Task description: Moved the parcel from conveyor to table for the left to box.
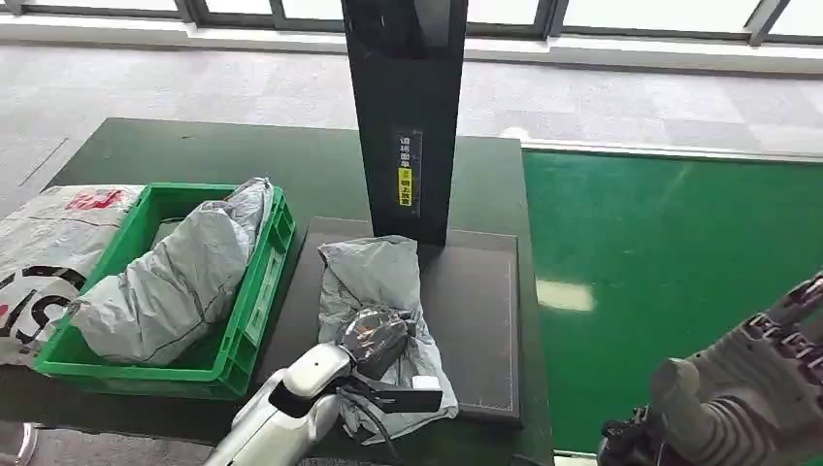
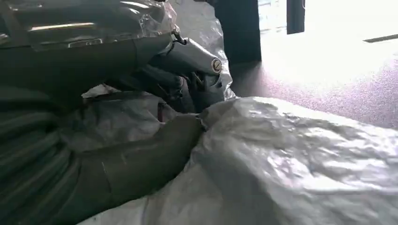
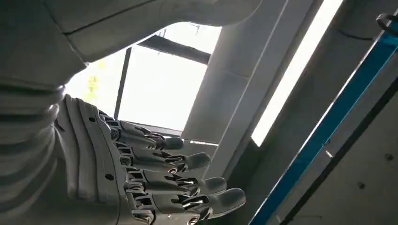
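A crumpled grey plastic parcel point(image 1: 374, 267) lies on a dark square pad point(image 1: 476, 311) on the green table point(image 1: 194, 150), just in front of a black post. My left hand point(image 1: 374, 340) sits on the parcel's near end and grips it. In the left wrist view the thumb point(image 2: 141, 157) presses into the parcel point(image 2: 291, 154) from one side while the fingers point(image 2: 197, 79) close over a fold from the other. My right hand point(image 1: 757, 388) hangs off the table's right side, over the green floor. Its fingers point(image 3: 187, 180) are stretched out and hold nothing.
A green crate point(image 1: 257, 301) stands left of the pad with another grey parcel point(image 1: 175, 282) bulging out of it. A white printed bag point(image 1: 39, 262) lies at the far left. The black post point(image 1: 408, 116) rises behind the pad. Green floor point(image 1: 679, 243) runs along the right.
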{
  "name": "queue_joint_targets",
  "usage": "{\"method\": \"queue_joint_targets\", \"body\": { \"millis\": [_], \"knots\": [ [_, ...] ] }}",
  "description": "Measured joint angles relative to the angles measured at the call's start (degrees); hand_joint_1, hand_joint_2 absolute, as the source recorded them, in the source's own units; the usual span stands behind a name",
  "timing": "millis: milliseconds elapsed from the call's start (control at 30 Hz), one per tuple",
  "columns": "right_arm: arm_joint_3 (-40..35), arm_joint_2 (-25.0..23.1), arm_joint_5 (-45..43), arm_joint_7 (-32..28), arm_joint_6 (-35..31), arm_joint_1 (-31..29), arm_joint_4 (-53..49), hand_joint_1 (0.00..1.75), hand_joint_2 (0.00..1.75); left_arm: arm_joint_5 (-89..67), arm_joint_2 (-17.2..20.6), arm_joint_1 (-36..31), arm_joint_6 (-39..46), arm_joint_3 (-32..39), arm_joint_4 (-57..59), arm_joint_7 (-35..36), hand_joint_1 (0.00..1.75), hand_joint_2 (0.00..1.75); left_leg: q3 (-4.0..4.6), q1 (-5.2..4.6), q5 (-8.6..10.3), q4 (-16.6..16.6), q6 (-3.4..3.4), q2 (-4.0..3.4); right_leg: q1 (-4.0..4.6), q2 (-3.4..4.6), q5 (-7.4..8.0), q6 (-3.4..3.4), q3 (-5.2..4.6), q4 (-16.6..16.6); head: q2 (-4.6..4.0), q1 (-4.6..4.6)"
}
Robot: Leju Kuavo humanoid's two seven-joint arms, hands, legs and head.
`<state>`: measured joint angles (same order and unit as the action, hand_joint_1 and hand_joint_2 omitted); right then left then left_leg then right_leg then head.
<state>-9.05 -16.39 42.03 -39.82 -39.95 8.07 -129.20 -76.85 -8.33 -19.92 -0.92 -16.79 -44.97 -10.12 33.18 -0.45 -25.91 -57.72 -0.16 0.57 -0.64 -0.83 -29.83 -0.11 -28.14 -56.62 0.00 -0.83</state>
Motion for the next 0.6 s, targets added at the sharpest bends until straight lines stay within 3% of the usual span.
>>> {"method": "queue_joint_targets", "body": {
  "millis": [167, 400, 600],
  "knots": [
    [-0.28, 0.0, -0.22, 0.0, 0.0, -0.2, 0.42, 0.0, 1.75, 0.22, 0.09, -5.01, -1.86, -0.02, 6.96, -0.33, 1.75, 1.75, -1.21, -0.1, -0.67, 0.0, -0.16, -0.29, 0.02, 0.24, -0.42, -0.12, 1.12, 0.02, 0.0, -0.02],
    [-0.68, 0.18, -1.31, 0.02, 0.0, -1.78, 0.92, 0.0, 1.75, 0.11, 1.49, -11.47, -5.13, -0.07, 12.81, -1.53, 1.75, 1.75, -1.34, 0.05, -0.63, 0.07, -0.41, -0.25, 0.26, 0.17, -0.54, -0.38, 1.27, 0.0, 0.0, -0.02],
    [-0.94, 0.31, -1.49, 0.02, 0.0, -3.52, 1.2, 0.0, 1.75, -1.22, 4.55, -17.61, -7.72, -0.63, 17.37, -4.48, 1.75, 1.75, -1.12, 0.35, -0.29, 0.14, -0.82, -0.29, 0.36, 0.22, -0.29, -0.81, 0.84, -0.03, 0.0, -0.02]
  ]
}}
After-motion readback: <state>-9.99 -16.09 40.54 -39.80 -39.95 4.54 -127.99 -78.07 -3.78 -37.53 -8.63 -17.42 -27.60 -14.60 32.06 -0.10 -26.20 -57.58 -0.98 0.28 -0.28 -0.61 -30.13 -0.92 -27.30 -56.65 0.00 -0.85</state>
